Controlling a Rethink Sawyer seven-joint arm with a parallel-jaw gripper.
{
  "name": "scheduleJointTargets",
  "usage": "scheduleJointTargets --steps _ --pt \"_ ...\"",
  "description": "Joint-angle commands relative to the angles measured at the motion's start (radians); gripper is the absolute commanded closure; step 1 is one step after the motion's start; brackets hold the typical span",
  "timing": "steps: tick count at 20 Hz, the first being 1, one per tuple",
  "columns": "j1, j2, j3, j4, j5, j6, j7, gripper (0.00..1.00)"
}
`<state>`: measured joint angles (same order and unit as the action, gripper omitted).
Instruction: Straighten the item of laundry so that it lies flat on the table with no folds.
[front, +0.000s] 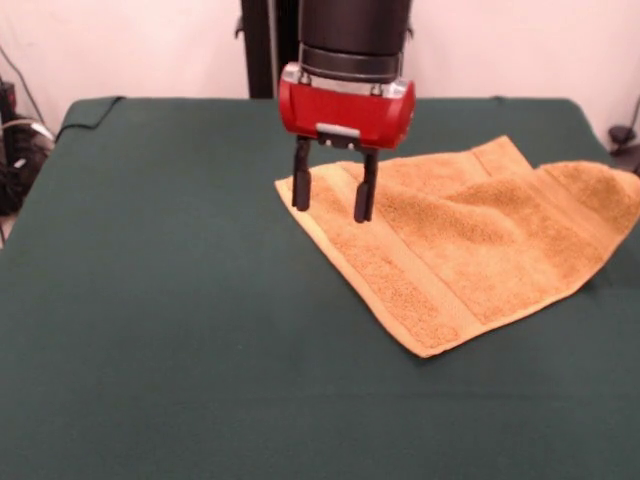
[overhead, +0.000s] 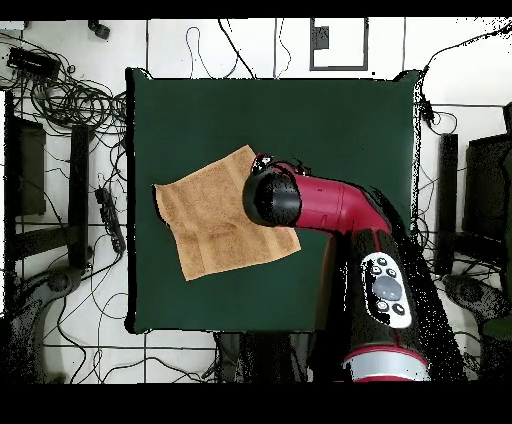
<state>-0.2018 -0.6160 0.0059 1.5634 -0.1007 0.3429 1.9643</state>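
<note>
Counter (front: 150, 330): one, dark green cloth, largest item. Arm (overhead: 335, 205): one, red and black, reaching in from the base side in the overhead view, covering part of the towel's edge there; front view shows only its lower end. Towel (front: 470, 240): one, orange-tan, lying on the counter toward the right in the front view, rumpled ridge at its far part. Hand (front: 334, 205): one, two dark fingers (front: 301, 180) apart, tips at the towel's left corner, seen only from the front. Floor cables (overhead: 60, 100): many, overhead and at the front view's edges
</note>
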Motion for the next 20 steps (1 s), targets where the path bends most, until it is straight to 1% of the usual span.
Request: scheduleJointTargets --steps 1,12,20 --pt "0.059 0.096 0.008 0.034 0.067 -0.030 0.237 0.00" --pt "0.128 0.146 -0.048 -0.006 0.148 -0.034 0.263 0.00" --pt "0.138 0.133 -0.074 0.004 0.178 -0.012 0.225 0.00"
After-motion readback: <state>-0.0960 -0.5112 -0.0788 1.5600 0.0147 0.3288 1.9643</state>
